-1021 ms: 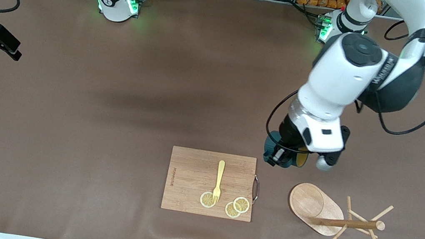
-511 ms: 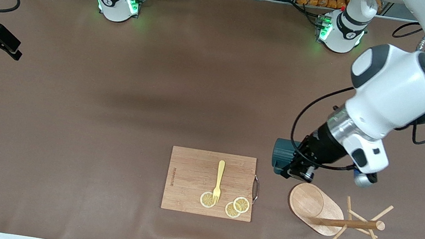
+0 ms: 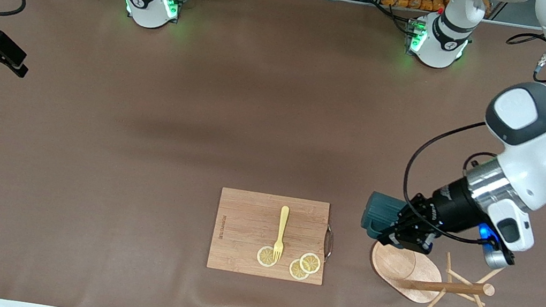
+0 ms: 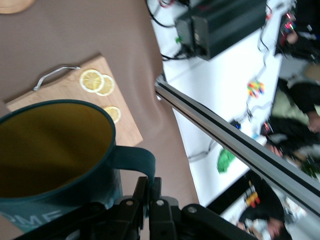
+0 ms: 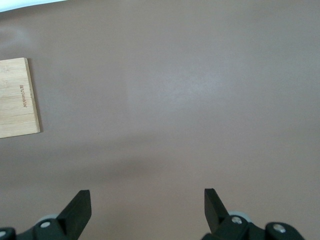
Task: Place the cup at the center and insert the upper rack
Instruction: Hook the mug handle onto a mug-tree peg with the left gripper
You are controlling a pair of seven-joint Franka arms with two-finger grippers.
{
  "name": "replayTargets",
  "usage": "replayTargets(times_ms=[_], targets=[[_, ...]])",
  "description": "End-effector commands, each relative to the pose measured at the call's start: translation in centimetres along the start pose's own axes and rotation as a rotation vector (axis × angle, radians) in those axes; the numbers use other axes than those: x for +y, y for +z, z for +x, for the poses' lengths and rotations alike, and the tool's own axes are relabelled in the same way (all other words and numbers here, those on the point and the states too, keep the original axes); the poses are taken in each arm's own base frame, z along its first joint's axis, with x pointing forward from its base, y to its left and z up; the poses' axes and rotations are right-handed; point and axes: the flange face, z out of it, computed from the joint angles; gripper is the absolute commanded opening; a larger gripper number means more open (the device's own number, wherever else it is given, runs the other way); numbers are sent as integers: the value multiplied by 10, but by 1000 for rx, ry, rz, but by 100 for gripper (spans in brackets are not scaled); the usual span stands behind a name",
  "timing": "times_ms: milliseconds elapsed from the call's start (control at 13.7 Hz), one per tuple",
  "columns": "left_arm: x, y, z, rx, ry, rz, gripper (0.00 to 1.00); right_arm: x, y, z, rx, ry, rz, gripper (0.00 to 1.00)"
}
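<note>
My left gripper (image 3: 397,236) is shut on the handle of the dark teal cup (image 3: 379,212). It holds the cup tipped sideways, right by the oval base of the wooden mug tree (image 3: 397,263). The mug tree stands upright, with its pole and pegs (image 3: 464,288) pointing up. In the left wrist view the fingers (image 4: 141,192) pinch the handle (image 4: 134,159), and the cup's yellowish-brown inside (image 4: 45,150) shows. My right gripper (image 5: 147,200) is open and empty over bare mat toward the right arm's end.
A wooden cutting board (image 3: 247,220) lies near the front camera, beside the cup toward the right arm's end. On it are a yellow fork (image 3: 281,232) and lemon slices (image 3: 303,266). Its metal handle (image 3: 329,242) faces the mug tree. The board's edge also shows in the right wrist view (image 5: 17,97).
The left arm has swung toward the left arm's end and turned its wrist. It carried the cup closer to the mug tree's base. The mug tree and the board have not moved.
</note>
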Motion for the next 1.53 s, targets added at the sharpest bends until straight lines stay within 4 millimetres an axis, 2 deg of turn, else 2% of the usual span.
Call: replayTargets(times_ms=[0,292,438,511,657,729,802,875,1094,1240,1459], targets=[[-10,-7,19,-31,25,-36,0,1,-6,-1,1,-2,-12,100],[-19,-9,30,-59,54,-37,0,3,-4,0,-3,2,-11,100],[-24,-16,44,-101,94,-43,0,2,-4,0,-3,4,-2,100],[-29,-20,58,-124,113,-49,0,2,-4,0,-3,2,-2,100],[-36,-20,76,-169,156,-75,0,1,-5,0,-2,2,-2,100],[-39,-15,79,-178,177,-81,0,1,-5,0,-2,2,-2,100],[-44,-7,88,-183,193,-79,0,1,-5,0,-2,2,-2,100],[-47,-8,100,-187,205,-100,0,1,-5,0,-2,1,-2,100],[-53,6,113,-249,238,-202,0,1,-5,0,-2,1,-2,100],[-58,11,124,-252,226,-223,0,2,-4,0,-3,1,-3,100],[-70,8,155,-234,187,-239,0,2,-5,0,-2,1,-3,100]])
